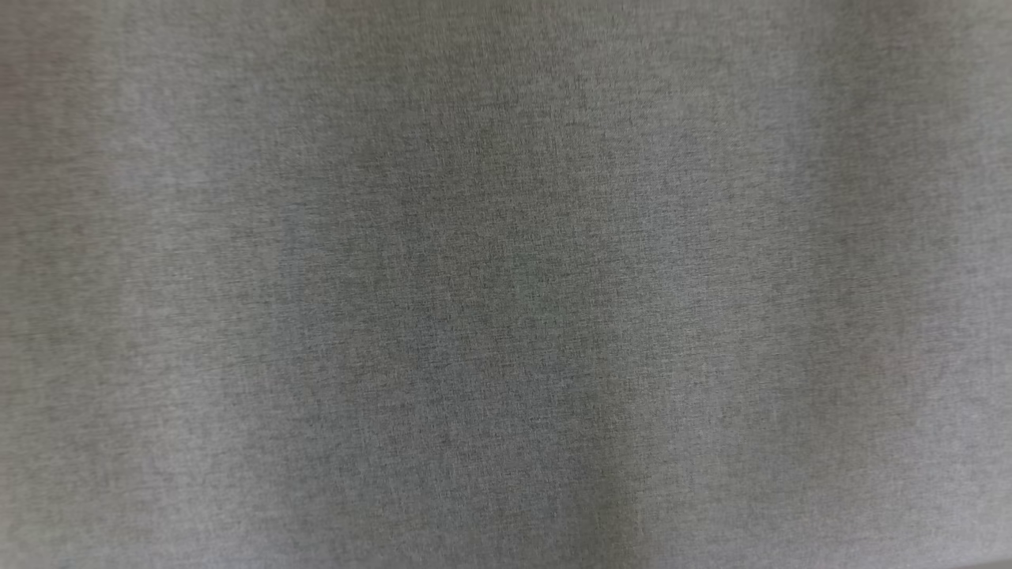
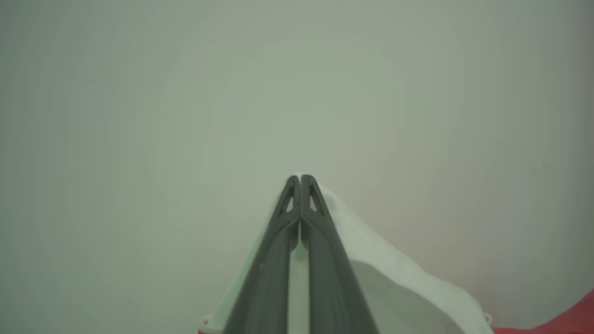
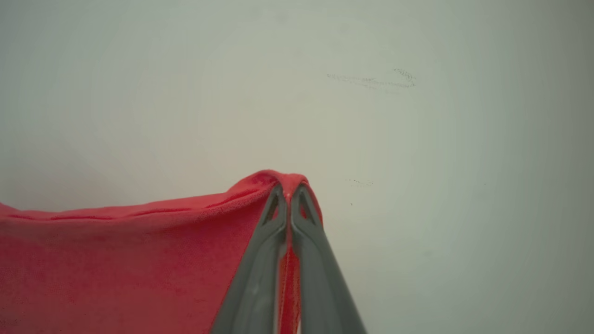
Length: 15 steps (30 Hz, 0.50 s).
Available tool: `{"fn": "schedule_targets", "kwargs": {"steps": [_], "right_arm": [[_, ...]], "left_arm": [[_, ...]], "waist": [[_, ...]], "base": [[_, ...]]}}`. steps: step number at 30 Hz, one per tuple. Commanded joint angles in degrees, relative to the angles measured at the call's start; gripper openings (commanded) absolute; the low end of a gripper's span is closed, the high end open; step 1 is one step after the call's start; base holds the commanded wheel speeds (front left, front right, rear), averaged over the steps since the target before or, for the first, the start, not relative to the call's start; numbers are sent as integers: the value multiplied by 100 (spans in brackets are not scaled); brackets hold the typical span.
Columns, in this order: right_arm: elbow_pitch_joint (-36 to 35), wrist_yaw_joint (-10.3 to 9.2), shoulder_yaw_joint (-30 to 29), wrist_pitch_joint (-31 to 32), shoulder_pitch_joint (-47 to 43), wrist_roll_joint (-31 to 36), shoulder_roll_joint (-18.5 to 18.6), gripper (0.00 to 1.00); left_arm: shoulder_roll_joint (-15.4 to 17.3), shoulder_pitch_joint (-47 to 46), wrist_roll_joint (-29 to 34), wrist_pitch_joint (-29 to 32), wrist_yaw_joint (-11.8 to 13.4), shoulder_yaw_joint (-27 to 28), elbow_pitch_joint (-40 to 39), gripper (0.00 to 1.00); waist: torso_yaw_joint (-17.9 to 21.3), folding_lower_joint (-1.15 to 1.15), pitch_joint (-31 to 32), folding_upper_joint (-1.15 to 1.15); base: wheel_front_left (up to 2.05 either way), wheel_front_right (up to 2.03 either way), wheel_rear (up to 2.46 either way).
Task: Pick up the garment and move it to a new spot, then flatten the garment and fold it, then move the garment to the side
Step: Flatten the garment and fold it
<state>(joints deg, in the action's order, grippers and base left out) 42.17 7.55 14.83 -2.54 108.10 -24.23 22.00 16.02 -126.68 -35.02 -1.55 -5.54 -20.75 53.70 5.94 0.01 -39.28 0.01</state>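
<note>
Jaws of both arms are clamping tight on the garment point(image 3: 116, 260), one edge each.
At one end the left gripper point(image 2: 300, 178) is clenching a white fold point(image 2: 403, 287) that is draping off to the right of its tips. The right gripper point(image 3: 288, 188) is gripping the red hem point(image 3: 260, 178), with cloth hanging left of its tips. Soft, light and limp, it is probably sagging between holds, so edges suit gripping best. A pale bare surface point(image 3: 417, 139) is lying open beyond both tips.
</note>
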Motion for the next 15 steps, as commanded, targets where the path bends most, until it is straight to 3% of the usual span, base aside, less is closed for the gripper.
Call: {"fn": "schedule_targets", "kwargs": {"steps": [1, 7, 15], "right_arm": [[173, -13, 28, -38, 191, 88, 4, 0], [854, -13, 52, -163, 762, 245, -90, 0], [1343, -13, 157, -369, 970, 313, -195, 0]], "left_arm": [[-49, -209, 29, -97, 26, -3, 132, 0], [-256, -605, 40, -271, -51, -106, 652, 0], [-235, -747, 9, -420, -145, -207, 1084, 0]], "waist": [[38, -1, -126, -1], [1, -1, -205, -1], [31, -1, -314, -1]], "base": [[0, 0, 0], [0, 0, 0], [0, 0, 0]]}}
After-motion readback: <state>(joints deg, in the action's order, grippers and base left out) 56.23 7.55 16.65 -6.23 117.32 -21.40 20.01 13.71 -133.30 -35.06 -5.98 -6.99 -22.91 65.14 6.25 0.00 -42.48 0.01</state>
